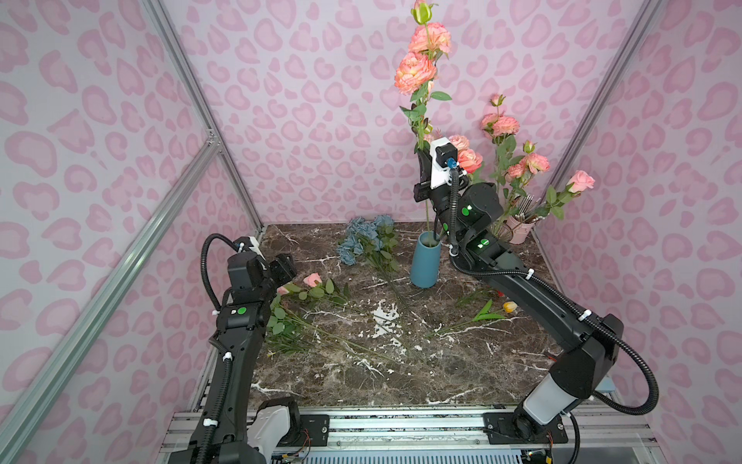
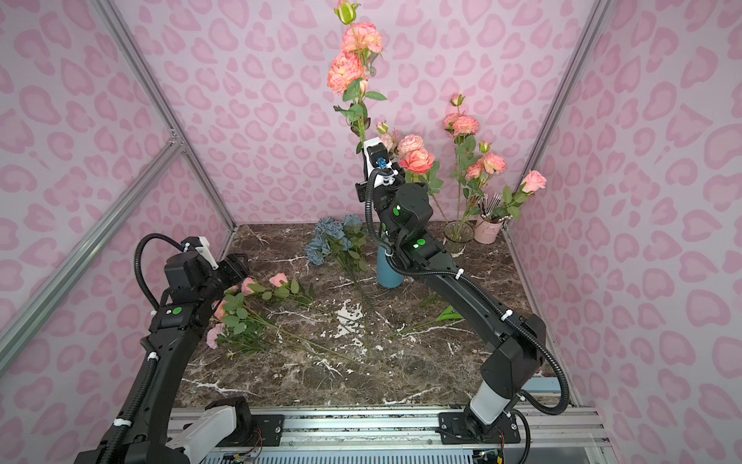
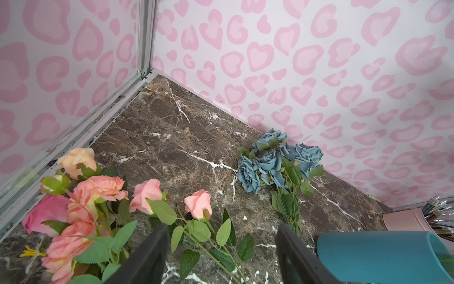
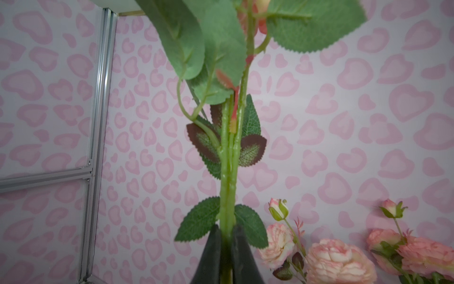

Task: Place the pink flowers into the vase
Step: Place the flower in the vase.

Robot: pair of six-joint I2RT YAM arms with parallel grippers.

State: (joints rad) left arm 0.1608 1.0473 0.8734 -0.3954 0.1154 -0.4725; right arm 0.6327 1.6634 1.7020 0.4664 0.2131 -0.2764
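Above the teal vase [image 1: 425,263], my right gripper [image 4: 227,237] is clamped tight on the held spray [image 1: 415,72]: ruffled salmon blooms under a green-cupped bud, with serrated fabric leaves lower down. The right wrist view gives me what the top views cannot. It shows the black jaws pinching a waxy, ribbed plastic stalk made of several green strands fused side by side. In both top views the thin lower stem runs down from the gripper to the mouth of the smooth, cylindrical vase.

My left gripper [image 3: 221,258] stands wide and holds nothing, over the loose pink flowers [image 3: 81,204] heaped at the left edge of the brown, white-veined marble table [image 1: 441,361]. The left wrist view shows the heap plainly, with satin rosebuds, frilled blooms and one peach rose. In a top view the left arm covers much of it.

A dusty blue bunch [image 1: 361,241] lies flat near the back wall, left of the vase. At the back right, more pink blooms stand in a clear glass jar [image 2: 457,237] beside a pink bucket [image 1: 520,231]. A yellow tulip [image 1: 509,307] lies by the right arm.
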